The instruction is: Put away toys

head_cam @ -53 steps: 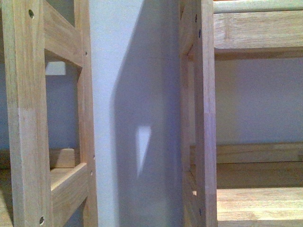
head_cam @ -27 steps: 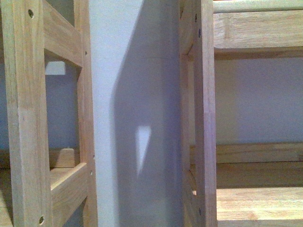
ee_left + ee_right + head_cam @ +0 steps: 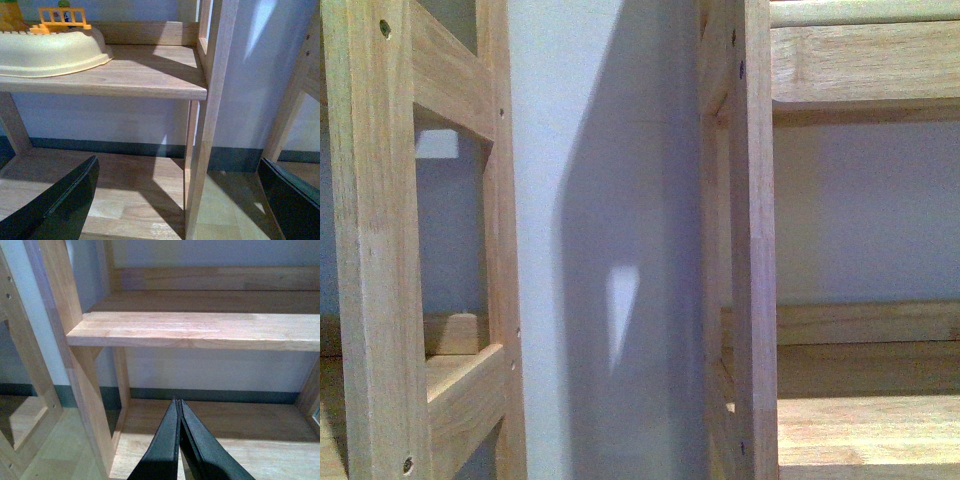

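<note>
Two light wooden shelf units are recorded standing side by side against a pale wall [image 3: 610,150], with a narrow gap of wall between them. In the front view the left unit's upright [image 3: 380,260] and the right unit's upright [image 3: 752,250] are seen close up; a bare shelf board [image 3: 865,425] of the right unit is seen low down, and another board [image 3: 865,65] above it. From the left wrist view, one upper shelf [image 3: 125,75] is noted as holding a cream-coloured shallow tub [image 3: 50,50], lying at the far end of the board from the corner post; above its rim a small orange toy fence [image 3: 61,20] and part of a yellow-orange item are seen, but whether they rest inside the tub or behind it cannot be told. The lower shelf [image 3: 130,195] beneath it is seen with only shadow and light on it. The left gripper [image 3: 180,200] is held wide apart, one dark finger to each side of the post, nothing between them. From the right wrist view, a middle shelf [image 3: 200,327] and a bottom shelf [image 3: 240,425] are recorded bare. The right gripper [image 3: 179,440] is pressed together, its dark fingers meeting with nothing held, above the bottom shelf. The orange-yellow plush toy is not found in any view.
</note>
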You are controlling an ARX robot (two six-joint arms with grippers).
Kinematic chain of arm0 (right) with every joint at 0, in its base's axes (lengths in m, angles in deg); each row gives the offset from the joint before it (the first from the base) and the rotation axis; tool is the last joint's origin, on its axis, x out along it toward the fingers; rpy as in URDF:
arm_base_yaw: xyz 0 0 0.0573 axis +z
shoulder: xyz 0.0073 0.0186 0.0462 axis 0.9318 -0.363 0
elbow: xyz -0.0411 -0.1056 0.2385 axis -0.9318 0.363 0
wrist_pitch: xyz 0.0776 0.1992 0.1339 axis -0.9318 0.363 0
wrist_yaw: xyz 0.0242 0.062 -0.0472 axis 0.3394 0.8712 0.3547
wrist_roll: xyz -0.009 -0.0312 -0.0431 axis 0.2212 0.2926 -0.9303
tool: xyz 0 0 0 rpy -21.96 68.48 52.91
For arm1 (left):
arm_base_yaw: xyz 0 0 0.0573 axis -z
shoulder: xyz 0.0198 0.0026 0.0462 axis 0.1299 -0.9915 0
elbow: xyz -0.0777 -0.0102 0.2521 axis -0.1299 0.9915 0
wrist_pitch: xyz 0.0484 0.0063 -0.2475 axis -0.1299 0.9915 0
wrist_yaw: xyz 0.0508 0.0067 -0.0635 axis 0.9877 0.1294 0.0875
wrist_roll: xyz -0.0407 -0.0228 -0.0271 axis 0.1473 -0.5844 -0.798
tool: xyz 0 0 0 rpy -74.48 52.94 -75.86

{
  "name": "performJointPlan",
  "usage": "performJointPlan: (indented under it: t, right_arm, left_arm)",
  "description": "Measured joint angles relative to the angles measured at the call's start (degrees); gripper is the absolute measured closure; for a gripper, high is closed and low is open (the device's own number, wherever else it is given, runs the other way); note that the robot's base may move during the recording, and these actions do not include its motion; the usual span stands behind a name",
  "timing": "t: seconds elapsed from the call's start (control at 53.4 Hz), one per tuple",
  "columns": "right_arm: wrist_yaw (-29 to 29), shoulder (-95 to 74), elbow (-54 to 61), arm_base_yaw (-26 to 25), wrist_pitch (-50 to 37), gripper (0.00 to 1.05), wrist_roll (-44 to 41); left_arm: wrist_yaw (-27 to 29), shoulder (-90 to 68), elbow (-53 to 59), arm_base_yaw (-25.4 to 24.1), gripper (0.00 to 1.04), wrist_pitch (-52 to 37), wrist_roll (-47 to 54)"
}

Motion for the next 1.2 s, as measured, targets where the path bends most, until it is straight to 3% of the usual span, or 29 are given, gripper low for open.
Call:
performJointPlan:
  t: [0.543,1.199]
  right_arm:
    - [0.0,2.9,2.7,0.0,-0.3,1.0,-0.1]
    - [0.0,3.0,2.7,0.0,-0.3,0.06,-0.1]
  left_arm:
    - [0.0,0.0,0.0,0.0,0.06,0.0,0.0]
    - [0.0,0.0,0.0,0.0,0.06,0.0,0.0]
